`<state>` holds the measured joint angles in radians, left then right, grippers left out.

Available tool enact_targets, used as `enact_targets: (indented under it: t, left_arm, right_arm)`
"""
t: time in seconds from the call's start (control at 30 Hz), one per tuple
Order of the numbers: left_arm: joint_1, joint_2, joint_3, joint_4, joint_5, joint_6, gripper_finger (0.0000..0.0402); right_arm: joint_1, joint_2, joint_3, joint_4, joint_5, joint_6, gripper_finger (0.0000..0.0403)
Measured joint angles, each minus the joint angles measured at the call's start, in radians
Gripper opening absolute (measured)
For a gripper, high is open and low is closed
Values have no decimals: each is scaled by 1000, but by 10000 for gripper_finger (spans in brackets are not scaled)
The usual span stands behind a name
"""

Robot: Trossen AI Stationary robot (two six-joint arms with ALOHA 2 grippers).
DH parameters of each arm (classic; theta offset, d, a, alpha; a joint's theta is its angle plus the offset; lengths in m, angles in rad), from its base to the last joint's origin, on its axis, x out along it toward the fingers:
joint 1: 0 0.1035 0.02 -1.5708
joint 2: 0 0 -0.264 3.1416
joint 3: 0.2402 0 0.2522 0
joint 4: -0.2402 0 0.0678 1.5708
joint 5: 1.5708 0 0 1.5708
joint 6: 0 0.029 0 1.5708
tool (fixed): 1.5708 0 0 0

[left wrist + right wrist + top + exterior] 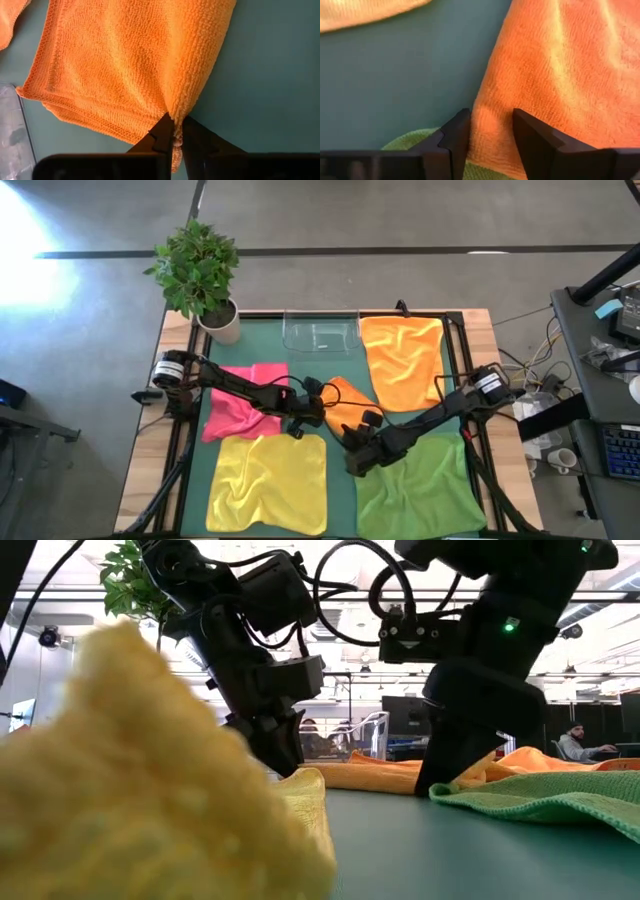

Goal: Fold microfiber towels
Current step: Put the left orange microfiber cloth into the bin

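At centre frame in the high view, left gripper (174, 134) pinches the small folded orange microfiber towel (347, 400), while right gripper (491, 131) straddles its edge, fingers apart.

So the count: two orange microfiber towels, one spread flat (403, 362) and one smaller bunched one (347, 402), plus one pink microfiber towel (243, 400), one yellow (267, 482) and one green (420, 490). Also one clear plastic tray (321, 333), one leafy potted plant (200, 275) and two dark robot arms.

Potted plant (197, 272) and clear tray (320, 333) along mat's (342, 470) far edge.
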<state>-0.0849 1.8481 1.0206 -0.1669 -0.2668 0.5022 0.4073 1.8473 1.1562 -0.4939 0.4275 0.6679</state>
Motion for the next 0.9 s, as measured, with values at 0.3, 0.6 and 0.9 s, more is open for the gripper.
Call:
enact_targets:
  t: [0.3, 0.6, 0.9]
  left_arm:
    - [-1, -12, 0, -9, 9, 0, 13]
    - [-10, -68, 14, -129, 11, 1, 13]
    - [-44, -268, 57, -269, 5, 0, 13]
  right_arm:
    - [-24, 11, 1, -10, 14, 21, 20]
    - [-27, -7, 59, -94, -15, 28, 10]
    - [-25, -27, 309, -379, 40, 48, 9]
